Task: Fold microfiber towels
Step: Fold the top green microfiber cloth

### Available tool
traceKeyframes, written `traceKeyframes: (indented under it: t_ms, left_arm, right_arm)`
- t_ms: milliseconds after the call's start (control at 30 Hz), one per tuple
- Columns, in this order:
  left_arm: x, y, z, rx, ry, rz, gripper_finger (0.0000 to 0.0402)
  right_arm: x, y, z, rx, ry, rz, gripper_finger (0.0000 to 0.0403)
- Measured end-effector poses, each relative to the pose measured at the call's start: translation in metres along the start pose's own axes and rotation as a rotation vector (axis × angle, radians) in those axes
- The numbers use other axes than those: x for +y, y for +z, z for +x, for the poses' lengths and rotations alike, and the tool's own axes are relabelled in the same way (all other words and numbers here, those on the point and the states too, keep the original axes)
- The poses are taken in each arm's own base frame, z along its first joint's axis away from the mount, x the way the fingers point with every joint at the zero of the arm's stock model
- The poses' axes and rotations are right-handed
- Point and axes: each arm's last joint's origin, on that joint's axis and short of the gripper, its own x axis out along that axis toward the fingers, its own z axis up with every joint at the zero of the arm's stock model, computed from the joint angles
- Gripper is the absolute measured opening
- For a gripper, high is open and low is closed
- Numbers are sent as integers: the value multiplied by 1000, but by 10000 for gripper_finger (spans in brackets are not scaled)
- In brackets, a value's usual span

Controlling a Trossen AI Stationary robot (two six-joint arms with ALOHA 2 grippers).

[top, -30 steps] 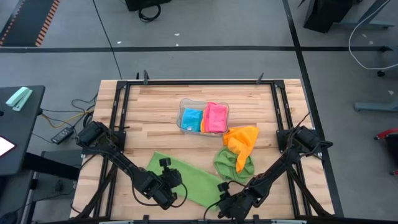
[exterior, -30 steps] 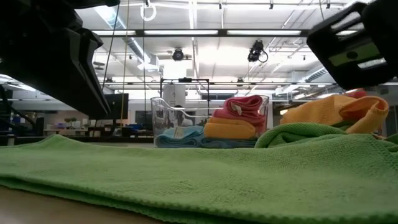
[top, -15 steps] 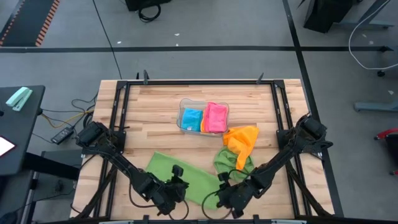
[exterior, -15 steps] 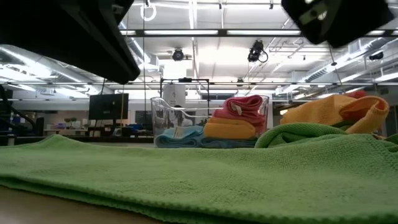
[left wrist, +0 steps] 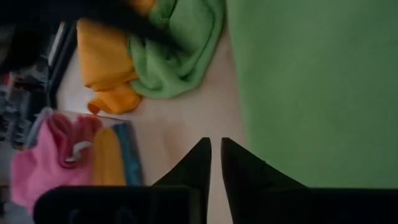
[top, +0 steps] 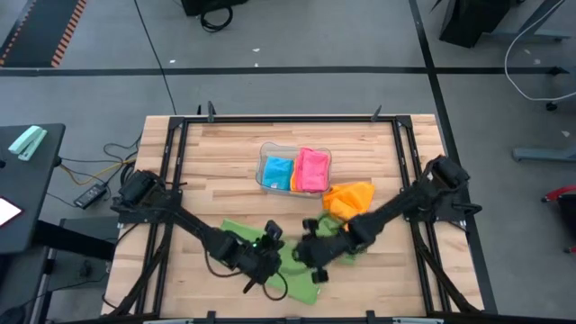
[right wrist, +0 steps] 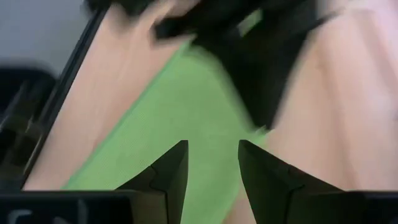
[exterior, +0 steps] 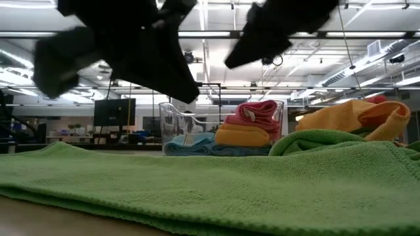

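Note:
A green microfiber towel (top: 297, 279) lies spread flat near the table's front edge, wide in the low view (exterior: 197, 183). A second green towel (top: 353, 250) lies crumpled to its right, with an orange towel (top: 351, 196) bunched against its far side. My left gripper (top: 268, 245) hovers over the flat towel's far edge. Its fingers (left wrist: 216, 155) are shut to a thin slit, with nothing between them. My right gripper (top: 310, 261) hangs open just beside it, above the same towel (right wrist: 180, 118), and holds nothing (right wrist: 211, 162).
A clear plastic tray (top: 270, 148) at the table's middle far side holds folded blue, pink and orange towels. Black rails (top: 171, 162) run along the table's left, right and far edges. Bare wood shows at the left and far right.
Both grippers have gone from the near edge toward the table's middle and now stand close together. My right gripper has risen and gone toward the far edge. My left gripper has gone right and rolled about its own axis. The flat green towel has stayed spread where it was.

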Motion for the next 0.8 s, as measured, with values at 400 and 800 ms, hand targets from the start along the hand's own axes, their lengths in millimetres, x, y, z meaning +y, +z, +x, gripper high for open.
traceKeyframes:
  t_ms: [400, 800]
  left_arm:
    - [14, -5, 11, 21, 20, -67, 26]
    - [1, 10, -4, -73, -72, -36, 16]
  right_arm:
    - [-58, 27, -15, -141, -185, 346, 150]
    - [-54, 31, -15, -239, -206, 563, 150]
